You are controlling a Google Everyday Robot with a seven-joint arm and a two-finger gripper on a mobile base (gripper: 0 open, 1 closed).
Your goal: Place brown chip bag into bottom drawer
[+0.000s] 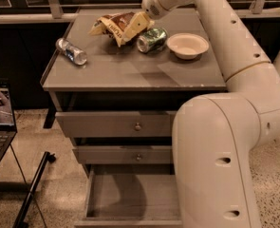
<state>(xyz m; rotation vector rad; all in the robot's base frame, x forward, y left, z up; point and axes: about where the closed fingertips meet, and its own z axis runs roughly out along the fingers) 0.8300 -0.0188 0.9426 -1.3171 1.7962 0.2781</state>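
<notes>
Reach-to-grasp: hand (138, 24) at the right end of the brown chip bag (112, 24), toward the back of the desk (130, 72).

Your hand was still moving above the bag's right end, just left of the green can (152, 39). How wide it stood, or whether it had any hold on the foil, could not be told. The bag lay crumpled on the desk top; the bottom drawer (130, 198) stood open below. Judged: pick not yet secured. To do it well, you needed to bite a full fold of foil rather than the slippery edge, then lift straight up before swinging forward, so that can and white bowl (187, 45) were not knocked.
</notes>
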